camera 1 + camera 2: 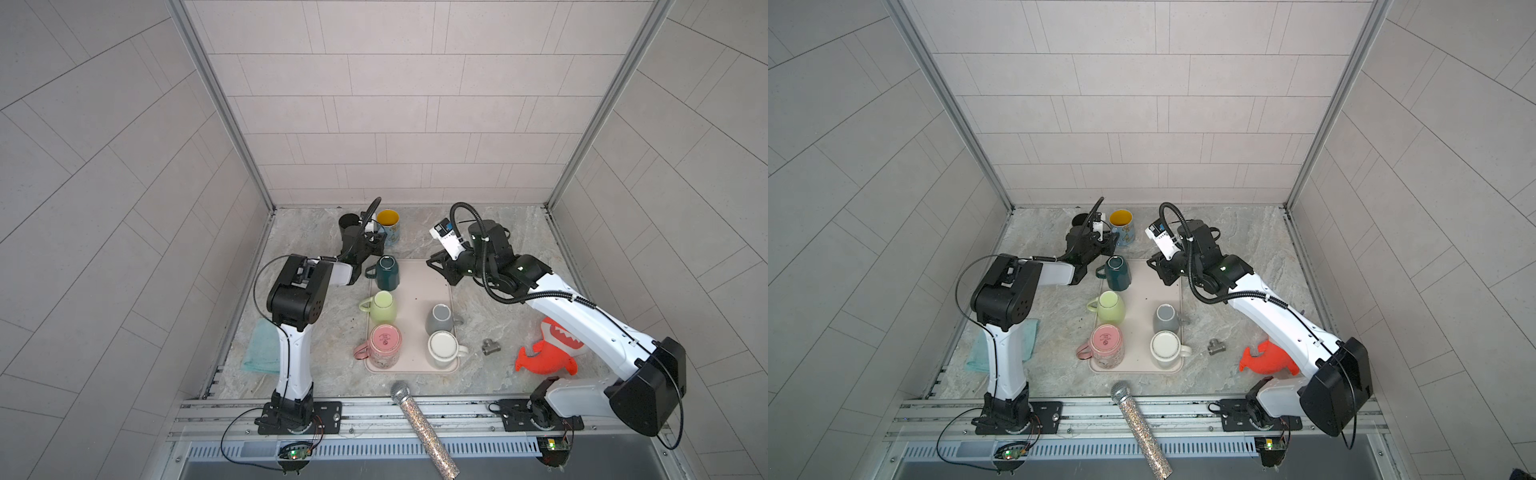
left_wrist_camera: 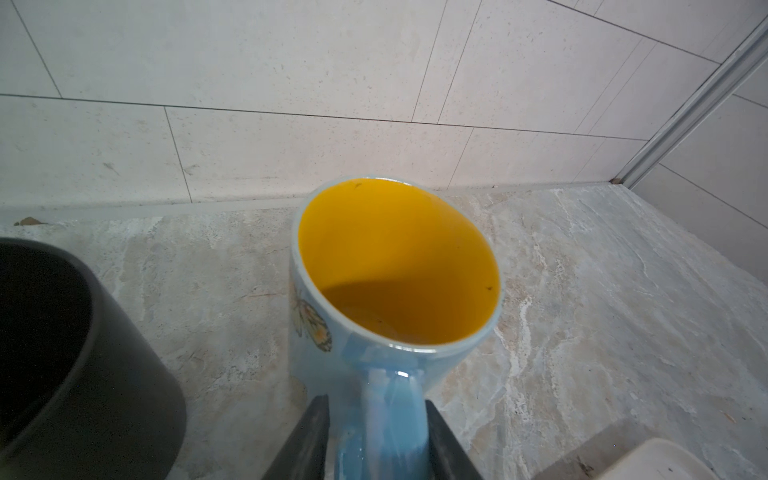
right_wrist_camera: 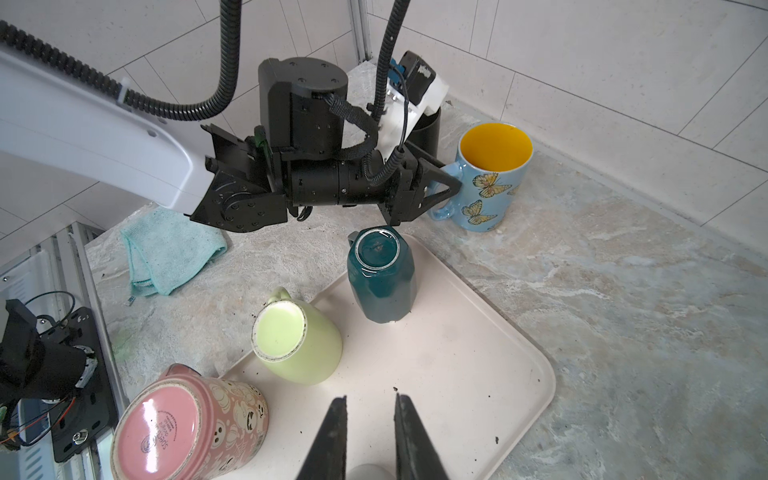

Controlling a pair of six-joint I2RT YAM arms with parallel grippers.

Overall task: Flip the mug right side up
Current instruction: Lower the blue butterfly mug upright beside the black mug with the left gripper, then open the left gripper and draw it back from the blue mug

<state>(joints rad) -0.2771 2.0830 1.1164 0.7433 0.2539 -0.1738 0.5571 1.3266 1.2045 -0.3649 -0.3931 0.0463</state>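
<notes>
The mug (image 1: 388,226) (image 1: 1122,226) is light blue with butterflies and a yellow inside. It stands upright on the stone table at the back, mouth up (image 2: 395,270) (image 3: 490,178). My left gripper (image 1: 380,239) (image 1: 1113,240) (image 2: 376,403) (image 3: 455,185) is open, its jaws on either side of the mug's handle (image 2: 392,415), with a gap showing on one side. My right gripper (image 1: 438,272) (image 1: 1158,270) (image 3: 370,401) hovers over the back right of the tray (image 3: 457,374), slightly open and holding nothing.
The beige tray (image 1: 419,291) holds upside-down mugs: teal (image 1: 387,272), green (image 1: 382,306), pink (image 1: 384,345), grey (image 1: 440,318) and white (image 1: 442,349). A black cup (image 1: 348,226) (image 2: 62,353) stands left of the blue mug. Cloth (image 1: 262,347), metal fitting (image 1: 490,347), shark toy (image 1: 548,349) and microphone (image 1: 419,428) lie around.
</notes>
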